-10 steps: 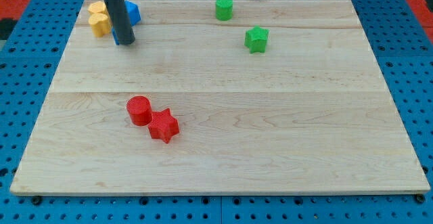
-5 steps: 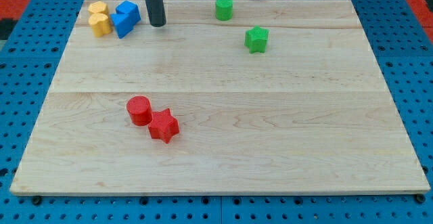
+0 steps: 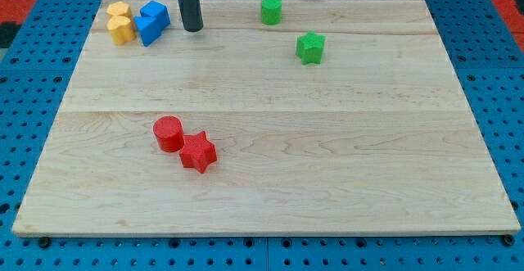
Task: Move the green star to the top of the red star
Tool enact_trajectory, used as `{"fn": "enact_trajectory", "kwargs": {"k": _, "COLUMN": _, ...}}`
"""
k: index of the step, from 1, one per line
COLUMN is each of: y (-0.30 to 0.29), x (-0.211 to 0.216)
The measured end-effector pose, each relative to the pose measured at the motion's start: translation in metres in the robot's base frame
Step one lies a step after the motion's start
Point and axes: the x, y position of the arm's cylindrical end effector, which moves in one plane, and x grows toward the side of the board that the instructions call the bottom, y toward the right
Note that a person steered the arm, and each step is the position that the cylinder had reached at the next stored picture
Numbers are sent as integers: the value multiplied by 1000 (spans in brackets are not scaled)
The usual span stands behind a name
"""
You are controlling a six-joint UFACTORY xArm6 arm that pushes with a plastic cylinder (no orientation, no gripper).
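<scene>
Camera view: my tip (image 3: 193, 29) rested near the tabletop's (image 3: 327, 181) top edge, just right of the blue block (image 3: 151, 21).
No hand existed; the upright rod touched nothing. The green star (image 3: 310, 47) lay well apart from the red star (image 3: 197, 152). An off-centre push could deflect it into the red cylinder (image 3: 169, 133).

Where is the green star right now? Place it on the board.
The green star sits in the view's upper right, below and right of the green cylinder, far from the red star at lower left.
</scene>
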Motion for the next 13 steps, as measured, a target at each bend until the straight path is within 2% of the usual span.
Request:
{"fn": "enact_trajectory", "kwargs": {"k": 1, "y": 16, "x": 7}}
{"fn": "enact_trajectory", "kwargs": {"k": 2, "y": 79, "x": 4}}
{"fn": "enact_trajectory", "kwargs": {"k": 3, "y": 167, "x": -4}}
{"fn": "enact_trajectory", "kwargs": {"k": 4, "y": 195, "x": 45}}
{"fn": "enact_trajectory", "kwargs": {"k": 6, "y": 196, "x": 146}}
{"fn": "enact_trajectory", "kwargs": {"k": 7, "y": 224, "x": 164}}
{"fn": "enact_trajectory", "kwargs": {"k": 8, "y": 167, "x": 198}}
{"fn": "enact_trajectory", "kwargs": {"k": 9, "y": 130, "x": 191}}
{"fn": "enact_trajectory", "kwargs": {"k": 10, "y": 123, "x": 171}}
{"fn": "enact_trajectory", "kwargs": {"k": 11, "y": 74, "x": 173}}
{"fn": "enact_trajectory", "kwargs": {"k": 12, "y": 56, "x": 177}}
{"fn": "enact_trajectory", "kwargs": {"k": 13, "y": 122, "x": 117}}
